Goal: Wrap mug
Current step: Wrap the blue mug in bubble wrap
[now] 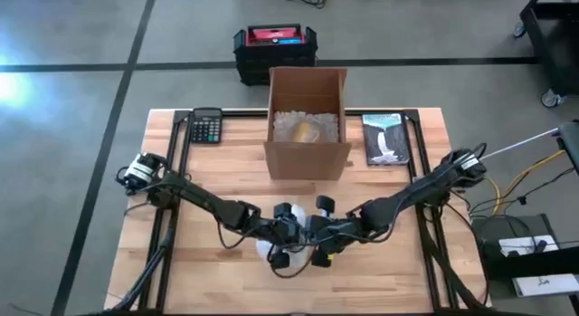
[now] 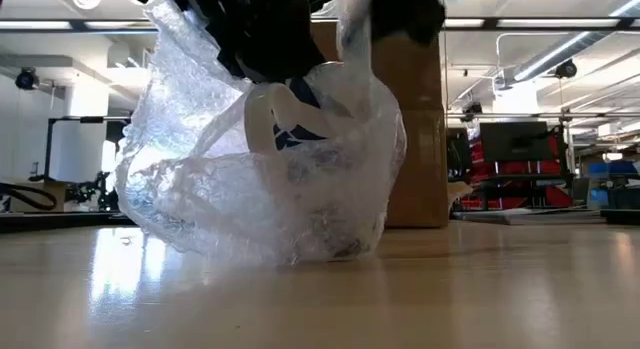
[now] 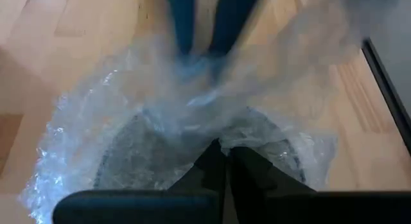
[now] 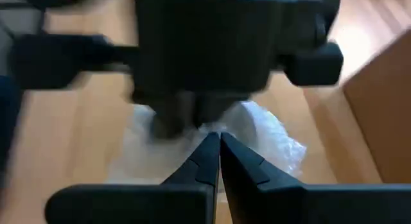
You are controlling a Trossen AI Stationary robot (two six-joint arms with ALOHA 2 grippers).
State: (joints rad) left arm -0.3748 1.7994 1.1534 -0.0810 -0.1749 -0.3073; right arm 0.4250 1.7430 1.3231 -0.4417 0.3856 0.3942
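While both arms huddle at the table's near middle, the white mug with a dark blue print [image 2: 300, 124] sits inside a crumpled sheet of clear bubble wrap [image 2: 200, 179] on the wooden table [image 2: 480, 289] — left gripper [image 3: 225, 156] and right gripper [image 4: 218, 147] each pinching the wrap, fingers pressed together. Brown cardboard box [image 1: 307, 126] sits farther back.

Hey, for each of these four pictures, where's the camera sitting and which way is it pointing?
High: above the table, looking down at a slant; both arms meet over the bubble wrap, cardboard box behind.
Low: at tabletop height, looking level at the wrapped mug; claws enter from above.
Left wrist: on the left arm, looking down past the left claw, pinched on wrap.
Right wrist: on the right arm; right claw shut, other arm ahead.
All four share the bubble wrap.
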